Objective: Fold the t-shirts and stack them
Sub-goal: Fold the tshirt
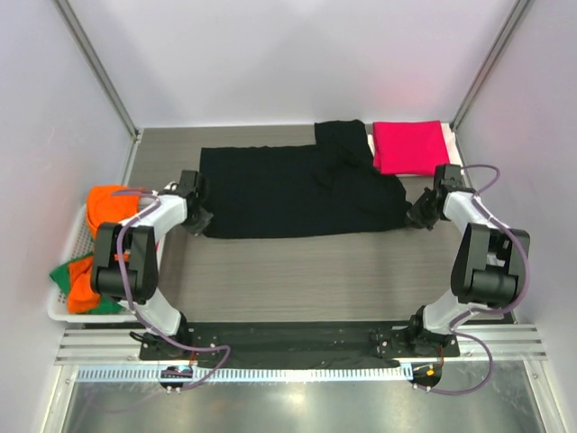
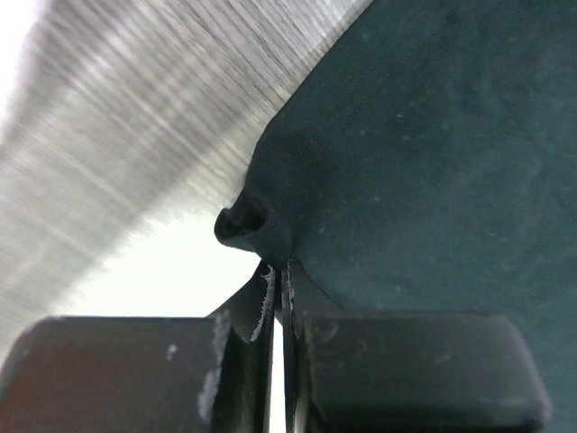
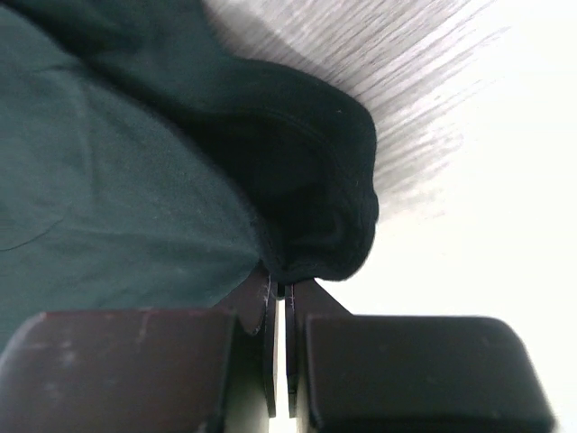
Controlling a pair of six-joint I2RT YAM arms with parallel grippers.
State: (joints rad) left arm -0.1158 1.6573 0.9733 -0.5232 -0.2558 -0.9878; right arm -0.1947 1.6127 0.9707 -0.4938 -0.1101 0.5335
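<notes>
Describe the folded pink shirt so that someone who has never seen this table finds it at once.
Start at the grey wood-grain table and go to its far right corner. There, just past the sleeve of the spread black t-shirt, lies the crimson-pink t-shirt. It alone is folded into a neat rectangle, bright against the black beside it.

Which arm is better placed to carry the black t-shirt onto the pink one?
Probably right: the right gripper, shut on the black t-shirt, is near the folded pink t-shirt; left gripper farther.
</notes>
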